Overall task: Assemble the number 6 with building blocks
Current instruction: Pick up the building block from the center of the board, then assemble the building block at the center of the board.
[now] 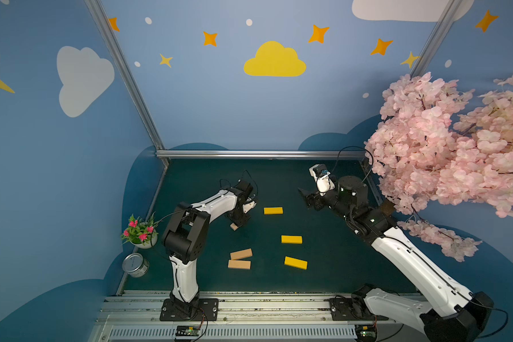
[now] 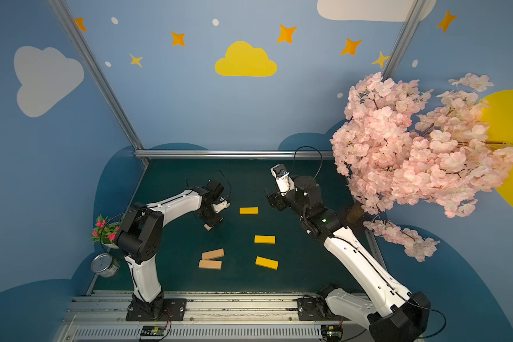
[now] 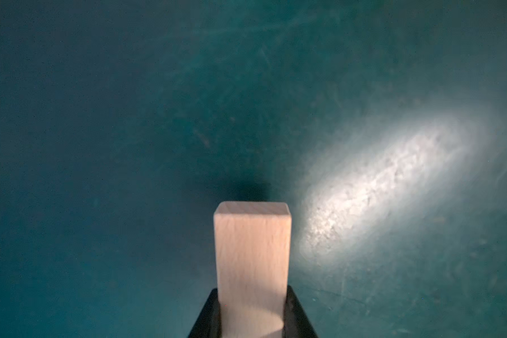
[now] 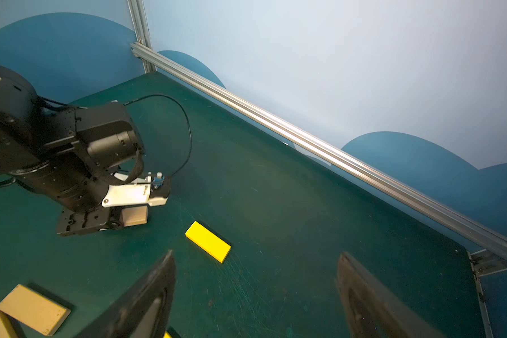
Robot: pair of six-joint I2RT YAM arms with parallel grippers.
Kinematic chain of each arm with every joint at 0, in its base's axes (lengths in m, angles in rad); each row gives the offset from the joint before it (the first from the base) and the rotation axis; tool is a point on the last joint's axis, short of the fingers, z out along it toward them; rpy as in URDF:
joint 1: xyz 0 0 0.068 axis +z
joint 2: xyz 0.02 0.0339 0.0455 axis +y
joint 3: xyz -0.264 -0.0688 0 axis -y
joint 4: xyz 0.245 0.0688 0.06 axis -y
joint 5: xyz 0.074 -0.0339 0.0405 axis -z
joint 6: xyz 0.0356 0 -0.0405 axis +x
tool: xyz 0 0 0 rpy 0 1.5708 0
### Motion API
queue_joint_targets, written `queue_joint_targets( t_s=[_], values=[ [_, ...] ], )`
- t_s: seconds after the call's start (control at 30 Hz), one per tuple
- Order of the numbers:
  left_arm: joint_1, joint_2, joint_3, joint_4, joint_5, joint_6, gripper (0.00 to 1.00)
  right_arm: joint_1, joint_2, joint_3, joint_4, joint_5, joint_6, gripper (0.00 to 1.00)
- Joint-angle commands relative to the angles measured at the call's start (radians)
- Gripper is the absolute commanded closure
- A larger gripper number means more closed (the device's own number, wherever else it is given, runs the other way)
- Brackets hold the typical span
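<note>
The dark green tabletop carries no digit yet, as every bar lies loose. The right gripper hangs over the far side, jaws spread wide with nothing between them. The left gripper is clamped on a tan block, pinching its long narrow edges near one end. The free end juts out sideways from the fingers, and I can't tell if it touches the mat. Three yellow blocks lie flat mid-table, well apart. Two more tan bars sit almost touching nearer the front. They look light, rigid and smooth-faced. I'd grip one across its width near the middle so it can't swivel.
</note>
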Motion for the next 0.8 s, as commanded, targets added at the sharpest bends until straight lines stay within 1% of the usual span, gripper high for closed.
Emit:
queue_joint_targets(
  t_s=[0.0,0.13,0.27,0.53,0.77],
  values=[
    [-0.037,0.016,0.072,-0.033,-0.007,-0.223,0.82,0.0,-0.025,-0.024,0.017,0.034,0.029,0.12],
    [-0.081,0.079,0.156,-0.04,-0.029,-0.321,0.81,0.002,-0.019,-0.03,-0.032,0.037,0.059,0.14],
    [-0.095,0.123,0.197,-0.044,-0.039,-0.396,0.81,0.003,-0.018,-0.017,-0.1,0.061,0.07,0.15],
    [-0.097,0.147,0.16,-0.038,-0.075,-0.554,0.81,0.002,-0.071,-0.038,-0.133,0.079,0.065,0.15],
    [-0.098,0.165,0.149,-0.003,-0.062,-0.676,0.81,0.002,-0.083,-0.038,-0.154,0.083,0.076,0.17]
  ],
)
